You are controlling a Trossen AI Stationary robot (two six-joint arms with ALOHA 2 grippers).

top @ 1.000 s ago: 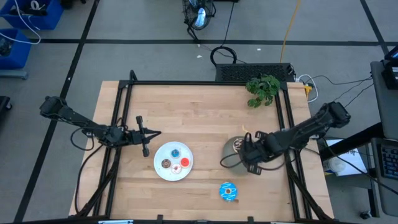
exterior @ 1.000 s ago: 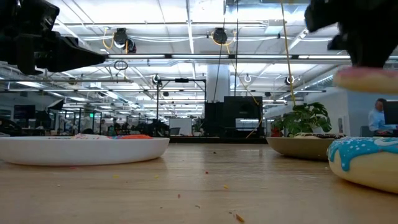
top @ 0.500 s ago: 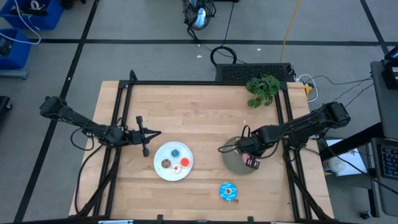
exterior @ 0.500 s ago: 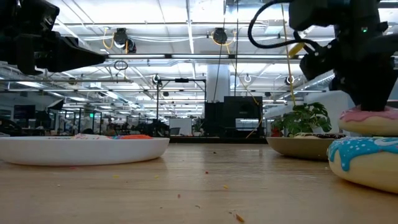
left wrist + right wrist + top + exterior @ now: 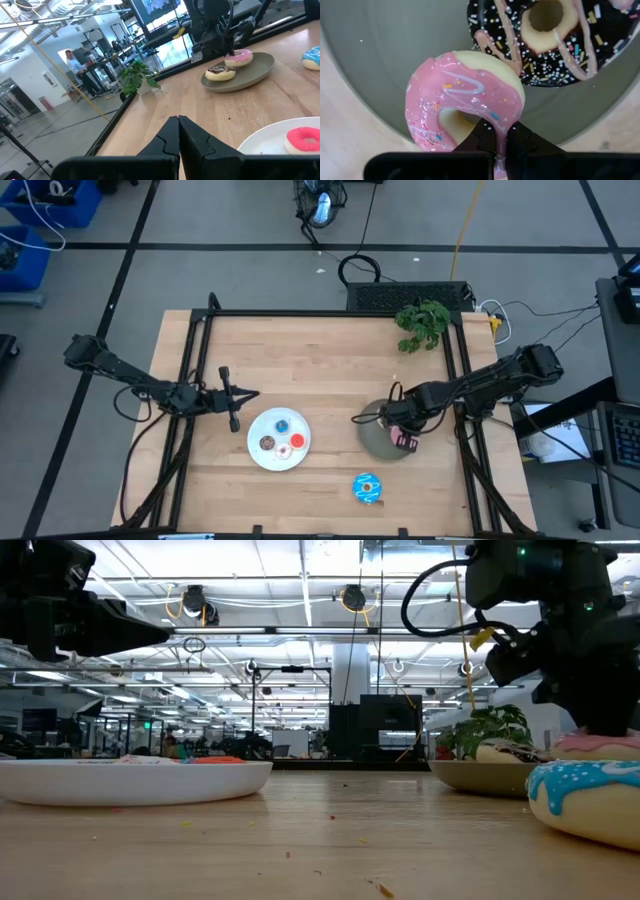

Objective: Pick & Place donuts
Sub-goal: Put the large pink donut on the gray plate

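Observation:
My right gripper (image 5: 403,440) is over the grey plate (image 5: 372,438), shut on the pink donut (image 5: 465,100). The speckled chocolate-brown donut (image 5: 555,45) lies flat on the same plate beside it. The larger blue donut (image 5: 367,487) lies on the table by the near edge. Tiny blue (image 5: 283,424), brown (image 5: 267,444), red (image 5: 298,442) and whitish (image 5: 284,450) donuts lie on the white plate (image 5: 262,458). My left gripper (image 5: 255,394) waits shut, left of the white plate. My right gripper pinches the pink donut's ring (image 5: 500,122) between its two fingers, one finger (image 5: 482,135) on the hole side and the other (image 5: 520,137) on the outer rim. The fingers come from above, pointing down. The donut's underside seems to rest on the grey plate (image 5: 480,775).
A small green plant (image 5: 422,325) stands at the table's far right corner. Black frame rails (image 5: 195,360) run along the left, far and right table edges. Bare wood lies between the two plates and toward the far side.
My right gripper has come down onto the grey plate, carrying the pink donut. The donut hung well above the plate a second ago and now sits low on it next to the chocolate donut. The fingers stay shut on it.

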